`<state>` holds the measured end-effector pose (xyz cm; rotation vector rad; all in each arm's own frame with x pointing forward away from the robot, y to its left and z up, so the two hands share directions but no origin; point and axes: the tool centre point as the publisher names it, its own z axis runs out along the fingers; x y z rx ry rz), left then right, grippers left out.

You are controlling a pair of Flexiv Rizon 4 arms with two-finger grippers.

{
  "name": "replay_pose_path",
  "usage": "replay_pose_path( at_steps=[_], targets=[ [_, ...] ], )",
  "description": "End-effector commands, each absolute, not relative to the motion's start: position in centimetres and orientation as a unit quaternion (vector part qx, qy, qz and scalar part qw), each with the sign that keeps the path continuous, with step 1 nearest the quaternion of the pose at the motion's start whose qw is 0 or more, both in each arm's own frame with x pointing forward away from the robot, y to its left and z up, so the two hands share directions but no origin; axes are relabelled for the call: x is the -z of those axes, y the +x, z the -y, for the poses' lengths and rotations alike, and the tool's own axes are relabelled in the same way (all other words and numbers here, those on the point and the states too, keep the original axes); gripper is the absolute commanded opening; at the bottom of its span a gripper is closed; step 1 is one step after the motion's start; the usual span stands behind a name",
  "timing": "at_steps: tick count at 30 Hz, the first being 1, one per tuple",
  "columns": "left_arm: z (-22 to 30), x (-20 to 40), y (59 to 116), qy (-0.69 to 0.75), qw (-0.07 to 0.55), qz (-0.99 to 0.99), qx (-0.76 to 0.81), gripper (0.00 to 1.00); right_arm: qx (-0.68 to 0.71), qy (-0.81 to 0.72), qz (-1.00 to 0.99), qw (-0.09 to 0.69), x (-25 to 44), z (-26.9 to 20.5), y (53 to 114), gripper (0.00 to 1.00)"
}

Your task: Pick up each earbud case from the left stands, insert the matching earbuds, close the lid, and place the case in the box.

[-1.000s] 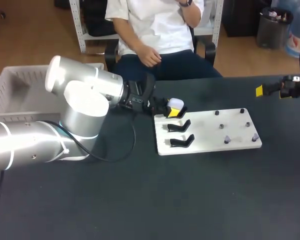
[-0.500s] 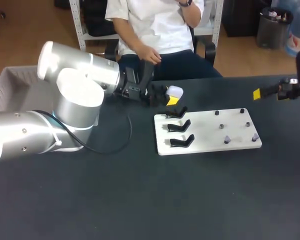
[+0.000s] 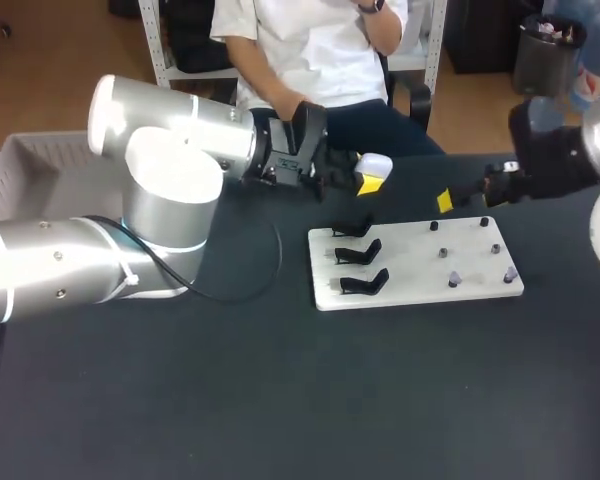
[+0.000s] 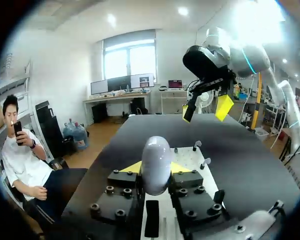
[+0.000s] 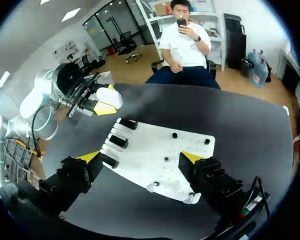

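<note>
dark desk (image 3: 280, 400), seen from above. left arm (image 3: 170, 190) has carried the earbud case (image 3: 374, 163) off the top stand (image 3: 353, 228) of the white board (image 3: 420, 285); left fingers (image 3: 369, 185) pinch it in the air behind the board. right arm (image 3: 555, 160) has swung in, right fingers (image 5: 90, 157) spread above the board: earbud insertion probably follows.

The left pincer (image 3: 367, 183), clamping a glossy white oval earbud case (image 3: 373, 164), is hanging in open air over the dark counter (image 3: 280, 400). Below and ahead of it, three black angled stands (image 3: 358, 252) are rising from a flat white board (image 3: 410, 275). The right pincer (image 3: 446, 201), fingers spread, is hovering some way ahead, leaving a wide gap, with small dark pegs (image 3: 442, 253) sticking up beneath it.
</note>
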<state>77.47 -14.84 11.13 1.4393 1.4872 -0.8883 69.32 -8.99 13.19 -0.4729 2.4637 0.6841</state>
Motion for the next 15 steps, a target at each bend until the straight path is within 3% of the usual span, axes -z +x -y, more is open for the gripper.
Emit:
replay_pose_path(
  at_steps=[1, 15],
  targets=[
    [15.8, -11.3, 77.1, 0.588, 0.431, -0.586, 0.353, 0.00, -0.275, -0.187, -0.908, 0.254, -12.2, 7.4, 71.1, 1.00],
    [16.6, -11.1, 75.9, 0.607, 0.423, -0.565, 0.367, 0.00, -0.286, -0.197, -0.907, 0.241, -11.9, 5.0, 72.3, 1.00]
  ],
)
